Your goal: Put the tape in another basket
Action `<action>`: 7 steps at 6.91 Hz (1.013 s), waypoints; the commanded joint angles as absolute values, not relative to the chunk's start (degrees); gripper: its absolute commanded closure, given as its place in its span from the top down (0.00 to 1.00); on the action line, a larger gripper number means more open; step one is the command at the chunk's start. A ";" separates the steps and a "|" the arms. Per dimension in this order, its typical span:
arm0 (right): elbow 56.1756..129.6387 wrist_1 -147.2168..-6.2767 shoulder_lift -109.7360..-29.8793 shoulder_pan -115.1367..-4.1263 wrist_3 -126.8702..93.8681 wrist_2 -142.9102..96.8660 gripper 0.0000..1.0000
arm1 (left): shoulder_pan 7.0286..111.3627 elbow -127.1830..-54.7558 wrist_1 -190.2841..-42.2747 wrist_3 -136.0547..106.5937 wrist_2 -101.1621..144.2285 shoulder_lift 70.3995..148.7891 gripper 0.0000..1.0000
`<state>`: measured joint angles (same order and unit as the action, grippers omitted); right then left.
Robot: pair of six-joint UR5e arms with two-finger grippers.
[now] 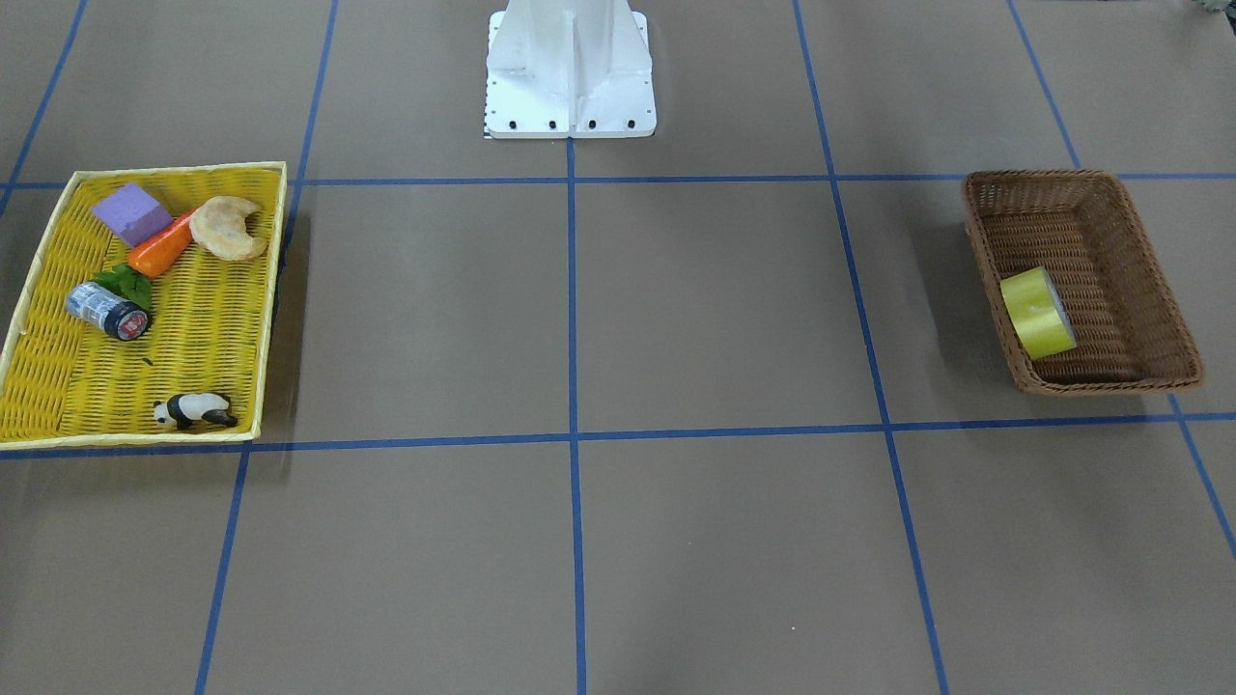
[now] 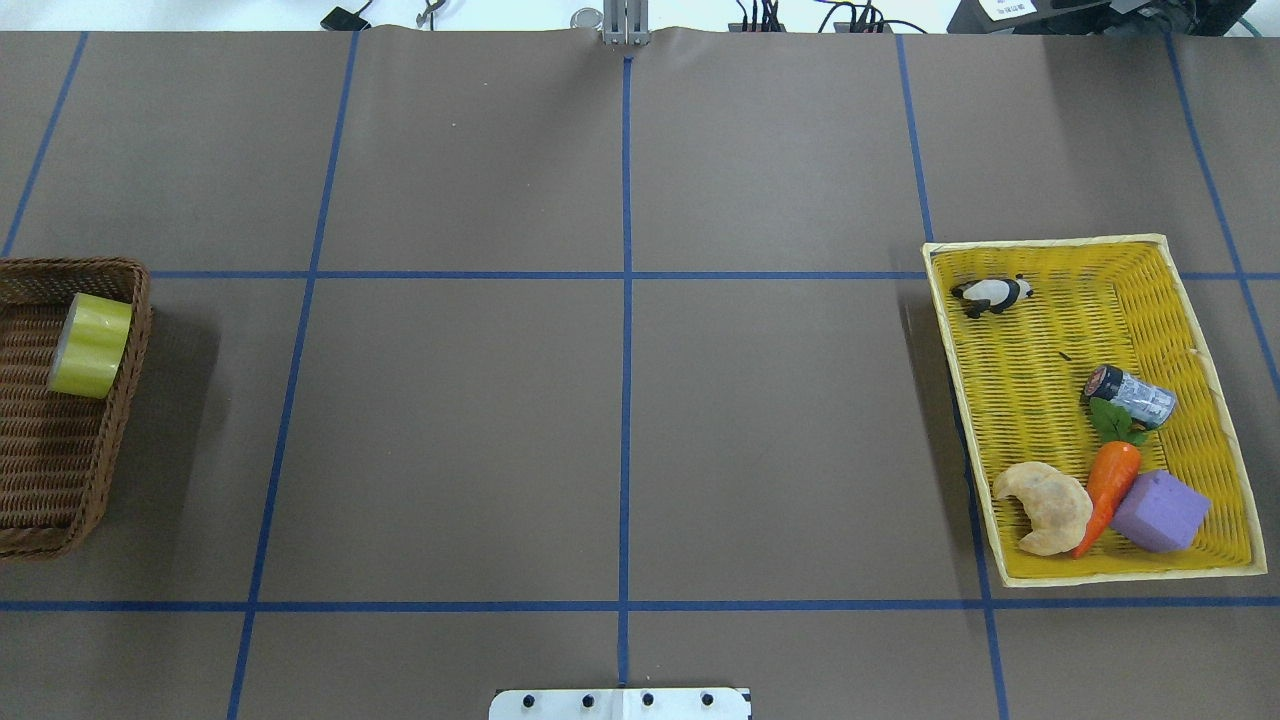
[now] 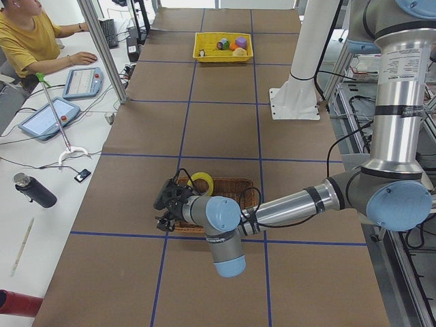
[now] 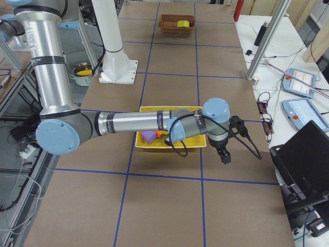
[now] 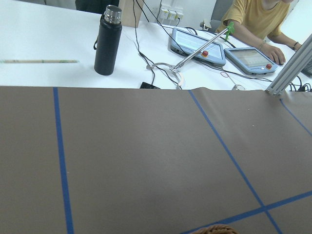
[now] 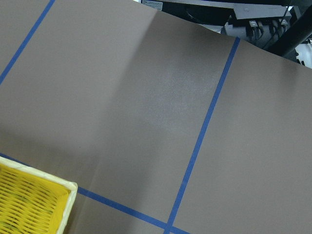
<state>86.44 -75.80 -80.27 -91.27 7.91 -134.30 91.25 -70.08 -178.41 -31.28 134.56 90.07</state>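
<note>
The yellow-green tape stands on its edge in the brown wicker basket, leaning on the wall nearest the table's middle. It also shows in the overhead view and in both side views. My left gripper shows only in the exterior left view, low beside the basket on the operators' side; it is open. My right gripper shows only in the exterior right view, past the yellow tray; it is open.
The shallow yellow tray at the other end of the table holds a toy panda, a small dark labelled cylinder, a carrot, a croissant and a purple block. The white robot base stands at mid-table.
</note>
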 commanded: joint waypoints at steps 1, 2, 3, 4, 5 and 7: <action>86.40 -75.76 -81.64 -91.49 7.91 -134.03 1.00 | 94.21 -76.26 -158.22 -9.94 130.01 89.65 0.98; 86.31 -75.76 -82.00 -91.67 8.00 -134.03 1.00 | 94.65 -77.85 -149.85 -3.49 129.21 89.30 0.98; 86.40 -75.41 -83.31 -92.19 8.00 -134.12 1.00 | 94.48 -79.70 -138.72 -1.25 129.11 89.30 0.98; 86.40 -75.32 -83.76 -92.55 8.00 -134.21 1.00 | 94.48 -81.28 -128.86 2.77 129.20 89.30 0.99; 86.57 -75.24 -84.46 -92.81 8.00 -134.21 1.00 | 94.66 -83.82 -119.71 5.16 129.29 88.95 0.99; 86.75 -75.15 -86.56 -93.08 13.23 -133.25 1.00 | 94.66 -90.31 -92.01 5.27 130.16 87.97 0.99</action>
<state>86.76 -75.19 -85.36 -92.90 9.82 -133.70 94.59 -86.27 -109.08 4.75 129.73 87.95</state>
